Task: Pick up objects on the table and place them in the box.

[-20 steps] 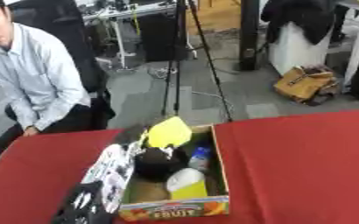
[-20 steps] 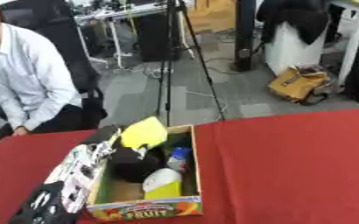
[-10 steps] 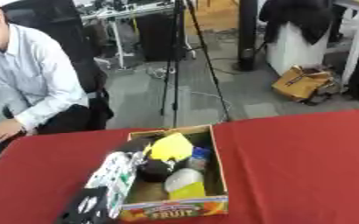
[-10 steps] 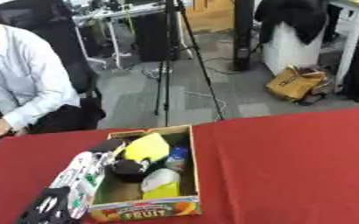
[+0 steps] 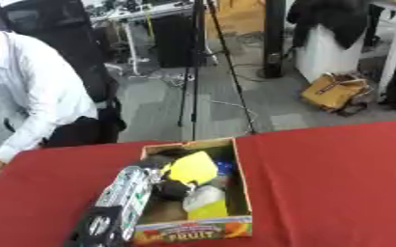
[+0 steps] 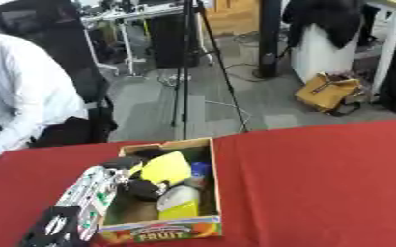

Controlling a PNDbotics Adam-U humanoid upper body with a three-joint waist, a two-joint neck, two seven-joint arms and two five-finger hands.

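Sitting on the red cloth-covered table [image 5: 336, 183] is a cardboard box [image 5: 242, 193] with a printed fruit label on its front panel, open at the top. Robot's left arm [image 5: 121, 202], silver with green bits, reaches in over the left wall, and the dark left hand [image 6: 142, 189] sits down inside next to a flat, soft-looking yellow object [image 5: 193, 167]. Can't really tell how the fingers are set or if they're gripping anything. Also in the box: a pale rounded bottle [image 5: 203, 198] with yellow below, plus something blue [image 6: 200, 168] near the back.
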